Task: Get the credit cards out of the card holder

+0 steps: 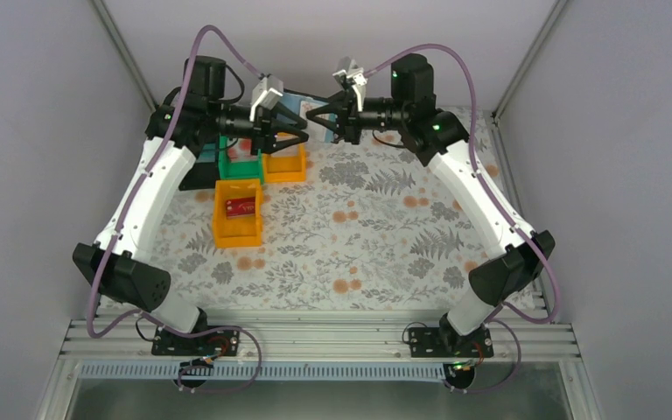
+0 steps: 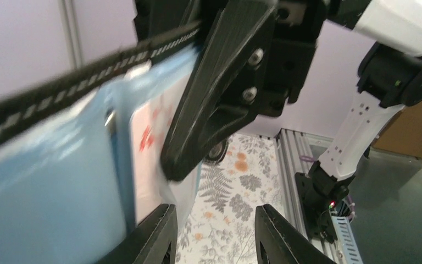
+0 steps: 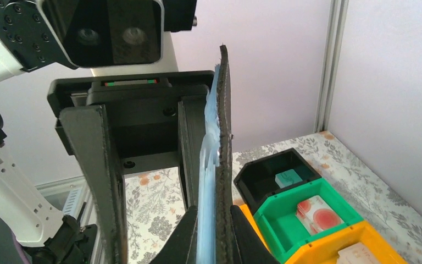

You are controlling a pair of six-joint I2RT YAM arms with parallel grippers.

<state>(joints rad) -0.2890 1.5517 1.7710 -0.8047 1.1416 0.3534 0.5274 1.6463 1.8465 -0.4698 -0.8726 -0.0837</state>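
Observation:
The card holder [image 3: 222,126] is held upright and edge-on above the table, my right gripper [image 3: 214,236] shut on its lower part. In the left wrist view its pale blue inside [image 2: 49,181] fills the left, with a whitish credit card with red marks [image 2: 151,148] in a pocket. One right finger [image 2: 214,93] presses on that panel. My left gripper [image 2: 217,236] is open; one of its fingers [image 2: 154,236] is close beside the card's lower edge, and only tablecloth shows between the jaws. Both grippers meet at the back of the table [image 1: 308,122].
Below the holder stand a black tray [image 3: 264,168] with a teal card [image 3: 288,177], a green tray [image 3: 286,220] with a whitish-red card [image 3: 318,213], and an orange tray [image 3: 329,250]. Another orange tray [image 1: 238,229] holds a red card [image 1: 241,206]. Walls close off the back.

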